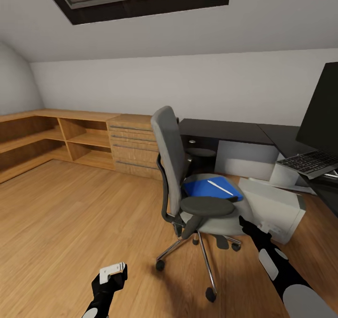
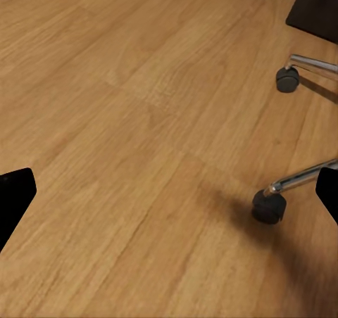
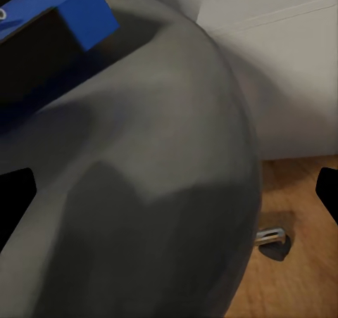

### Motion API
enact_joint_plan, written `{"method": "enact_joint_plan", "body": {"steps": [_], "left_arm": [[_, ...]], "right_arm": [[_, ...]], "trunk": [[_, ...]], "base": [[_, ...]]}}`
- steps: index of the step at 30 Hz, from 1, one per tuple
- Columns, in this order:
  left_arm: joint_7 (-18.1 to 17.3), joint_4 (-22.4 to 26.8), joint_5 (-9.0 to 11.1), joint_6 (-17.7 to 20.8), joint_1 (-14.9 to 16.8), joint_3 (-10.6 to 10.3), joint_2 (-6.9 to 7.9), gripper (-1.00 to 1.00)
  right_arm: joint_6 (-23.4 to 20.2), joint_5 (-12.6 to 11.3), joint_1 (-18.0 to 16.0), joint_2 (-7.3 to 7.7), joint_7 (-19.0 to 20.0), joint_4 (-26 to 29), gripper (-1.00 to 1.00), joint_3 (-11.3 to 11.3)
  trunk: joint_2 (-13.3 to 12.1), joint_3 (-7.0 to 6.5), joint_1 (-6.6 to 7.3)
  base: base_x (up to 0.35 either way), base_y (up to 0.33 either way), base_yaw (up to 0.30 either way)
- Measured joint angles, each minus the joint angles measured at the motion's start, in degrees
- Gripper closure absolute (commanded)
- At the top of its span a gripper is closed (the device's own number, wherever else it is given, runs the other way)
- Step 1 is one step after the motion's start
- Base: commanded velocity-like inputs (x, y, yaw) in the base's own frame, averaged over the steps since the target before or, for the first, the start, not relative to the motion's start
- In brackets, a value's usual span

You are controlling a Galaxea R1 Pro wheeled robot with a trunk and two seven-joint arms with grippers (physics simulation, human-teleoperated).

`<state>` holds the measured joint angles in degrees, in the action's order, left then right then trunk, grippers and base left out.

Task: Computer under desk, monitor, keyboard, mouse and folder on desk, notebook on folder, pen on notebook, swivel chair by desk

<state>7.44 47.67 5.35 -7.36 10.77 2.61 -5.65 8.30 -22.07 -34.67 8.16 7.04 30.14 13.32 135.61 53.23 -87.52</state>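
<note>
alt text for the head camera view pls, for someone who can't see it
A grey swivel chair stands on a wooden floor with a blue folder and a white pen on its seat. The right gripper reaches toward the seat edge. Behind are a black desk with monitor and keyboard, and a grey computer on the floor.

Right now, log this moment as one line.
right hand open, at chair seat edge | folder on seat, pen on it | left hand low, open, over floor

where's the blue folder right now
In the head view the folder lies on the swivel chair's seat, left of the grey computer.
</note>
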Motion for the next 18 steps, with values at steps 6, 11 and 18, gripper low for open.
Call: {"method": "enact_joint_plan", "body": {"steps": [6, 11, 18], "left_arm": [[0.0, 0.0, 0.0, 0.0, 0.0, 0.0, 0.00, -1.00], [0.0, 0.0, 0.0, 0.0, 0.0, 0.0, -0.02, -1.00], [0.0, 0.0, 0.0, 0.0, 0.0, 0.0, -0.04, -1.00]], "right_arm": [[-0.1, 0.0, 0.0, 0.00, -0.1, 0.0, -1.00, 0.1], [-0.1, -0.1, 0.0, 0.02, -0.1, 0.0, -1.00, 0.1], [-0.1, -0.1, 0.0, 0.03, -0.1, 0.0, -1.00, 0.1]], "trunk": [[0.0, 0.00, 0.00], [0.0, 0.00, 0.00], [0.0, 0.00, 0.00]], "base": [[0.000, 0.000, 0.000], [0.000, 0.000, 0.000], [0.000, 0.000, 0.000]]}}
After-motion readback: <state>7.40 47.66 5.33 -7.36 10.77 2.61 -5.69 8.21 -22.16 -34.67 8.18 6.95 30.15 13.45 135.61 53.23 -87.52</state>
